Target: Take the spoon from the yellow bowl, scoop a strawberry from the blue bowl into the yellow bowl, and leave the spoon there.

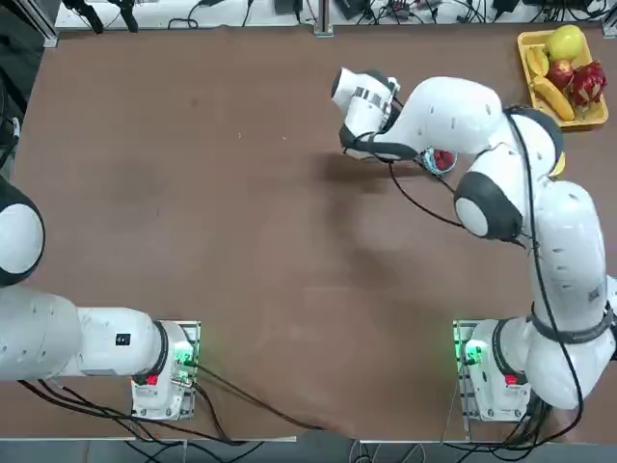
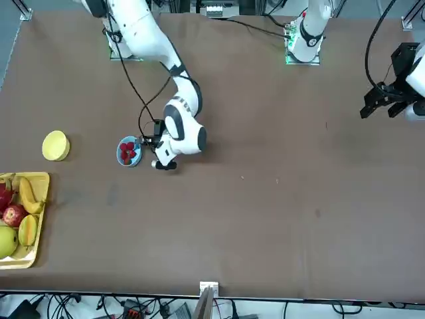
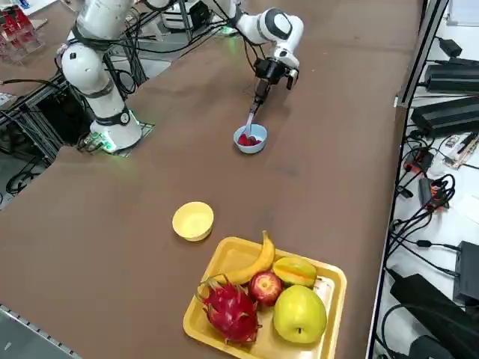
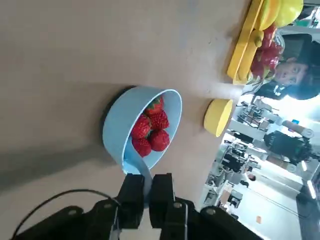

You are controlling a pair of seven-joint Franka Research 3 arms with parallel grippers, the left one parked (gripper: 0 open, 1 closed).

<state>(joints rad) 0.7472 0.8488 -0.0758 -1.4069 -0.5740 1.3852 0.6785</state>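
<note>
Top view: the working arm's forearm covers only an edge of the small round light-blue bowl (image 1: 442, 160); most of it shows, with red strawberries (image 1: 443, 158). The rectangular yellow fruit tray (image 1: 562, 75) sits at the far right corner, well apart, while the brown table (image 1: 241, 241) lies bare to the left.

Front view: the right gripper (image 2: 161, 163) hangs just beside the blue bowl, low and angled toward it, likely so the spoon can dip under a berry. The small round yellow bowl (image 2: 56, 145) waits beyond the blue one, with bare table between.

Right side view: the small pale plastic spoon (image 3: 251, 120) slants down from the closed fingers, its tip at the bowl's rim among the berries. The yellow bowl stands empty between blue bowl and tray, so the carry path looks unobstructed.

Wrist view: both fingers (image 4: 132, 192) are clamped on the spoon's handle, which reaches over the blue rim. The strawberries lie heaped against the far wall, handy for scooping.
</note>
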